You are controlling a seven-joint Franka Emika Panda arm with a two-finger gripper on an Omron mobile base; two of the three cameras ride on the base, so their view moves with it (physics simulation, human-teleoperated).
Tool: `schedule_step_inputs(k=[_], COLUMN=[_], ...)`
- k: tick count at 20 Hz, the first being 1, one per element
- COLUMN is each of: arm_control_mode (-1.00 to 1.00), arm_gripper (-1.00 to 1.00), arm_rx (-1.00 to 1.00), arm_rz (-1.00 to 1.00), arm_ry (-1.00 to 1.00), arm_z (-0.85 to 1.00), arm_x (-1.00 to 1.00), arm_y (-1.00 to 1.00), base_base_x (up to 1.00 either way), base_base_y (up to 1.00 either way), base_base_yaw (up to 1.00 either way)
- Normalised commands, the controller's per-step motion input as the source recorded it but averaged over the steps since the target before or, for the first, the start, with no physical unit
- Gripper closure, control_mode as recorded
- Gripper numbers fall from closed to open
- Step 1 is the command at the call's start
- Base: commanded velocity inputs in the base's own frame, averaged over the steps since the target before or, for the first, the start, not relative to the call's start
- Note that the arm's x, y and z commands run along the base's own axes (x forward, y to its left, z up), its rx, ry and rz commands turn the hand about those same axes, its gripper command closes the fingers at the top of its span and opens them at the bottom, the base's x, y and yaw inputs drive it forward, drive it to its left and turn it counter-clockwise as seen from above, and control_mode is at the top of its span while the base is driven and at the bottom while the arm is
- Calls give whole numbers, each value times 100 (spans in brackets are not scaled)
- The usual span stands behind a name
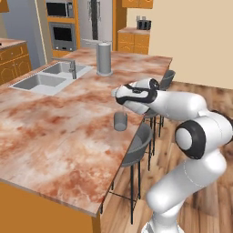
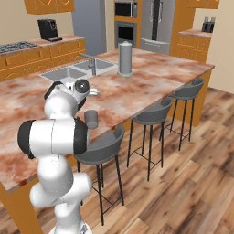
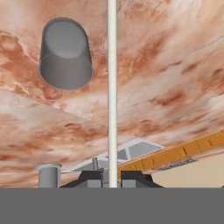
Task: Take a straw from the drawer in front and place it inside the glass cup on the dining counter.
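Marbled dining counter (image 1: 54, 118) below, gripper (image 3: 112, 177) pinching the straw (image 3: 112, 87) near the glass cup (image 3: 65, 54): placing step, next likely needs tip aligned over rim.

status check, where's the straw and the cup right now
Gripper shut on the straw. Glass cup upright on the dining counter, off to one side of the straw. Nothing between them.
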Motion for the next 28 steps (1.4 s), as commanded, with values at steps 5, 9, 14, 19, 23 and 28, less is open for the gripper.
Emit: schedule_step_inputs(k=[5,9,14,19,23,28], arm_control_mode=[-100,-100,-100,-100,-100,-100], arm_gripper=[100,100,100,100,100,100], arm_rx=[0,0,-2,-1,-3,-10], arm_rz=[8,7,10,12,6,5], arm_ry=[-14,-13,-13,-15,-11,-12], arm_z=[-44,-43,-53,-49,-48,-53], arm_x=[-2,-6,-2,0,0,0], arm_y=[-51,-46,-13,-16,-48,-20], base_base_x=[0,0,0,0,0,0], base_base_y=[0,0,0,0,0,0], base_base_yaw=[0,0,0,0,0,0])
